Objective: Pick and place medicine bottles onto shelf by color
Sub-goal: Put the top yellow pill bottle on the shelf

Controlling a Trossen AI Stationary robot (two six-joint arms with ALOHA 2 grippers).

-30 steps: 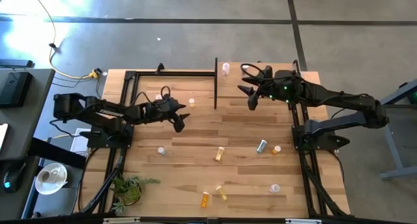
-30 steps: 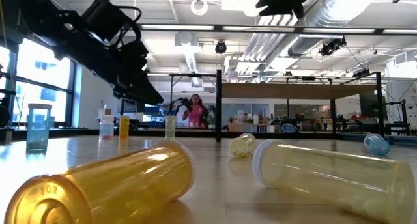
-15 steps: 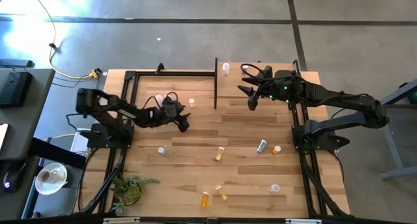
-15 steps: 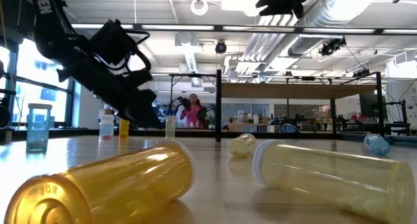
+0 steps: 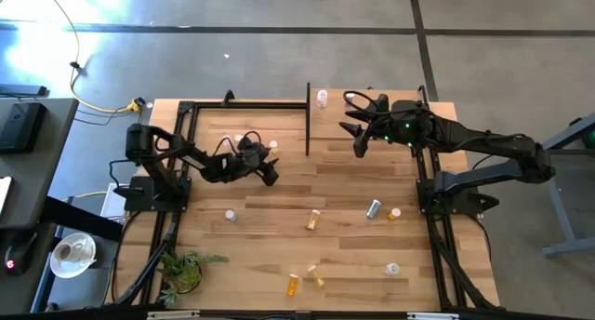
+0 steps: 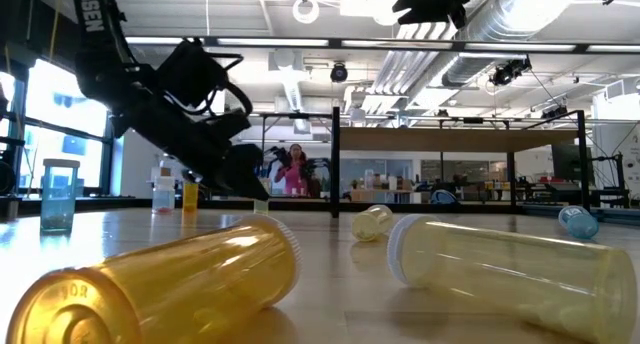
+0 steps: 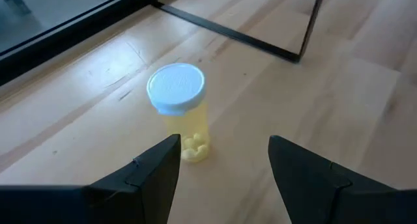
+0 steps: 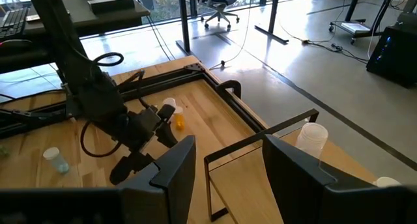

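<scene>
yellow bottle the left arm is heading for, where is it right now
The yellow bottle stands upright on the table, just ahead of the left gripper, whose open jaws frame it in the left wrist view.

Bright daylight everywhere. Strong white glare on the grey floor (image 5: 56,18) far from the table (image 5: 353,185), washed out to almost nothing there. Soft, short shadows beside each small bottle on the table. From table height, big fuzzy shapes up close: the orange bottle (image 6: 160,284) and the pale yellow bottle (image 6: 510,264) blurred, room behind much sharper. Long ceiling lights (image 6: 420,46) glowing white above the table, window (image 6: 60,124) shining hard beside the dark left arm (image 6: 170,104). Sharp view of the yellow bottle (image 7: 182,113) with a faint shadow under it. Sunny patches on the floor past the table's edge.
</scene>
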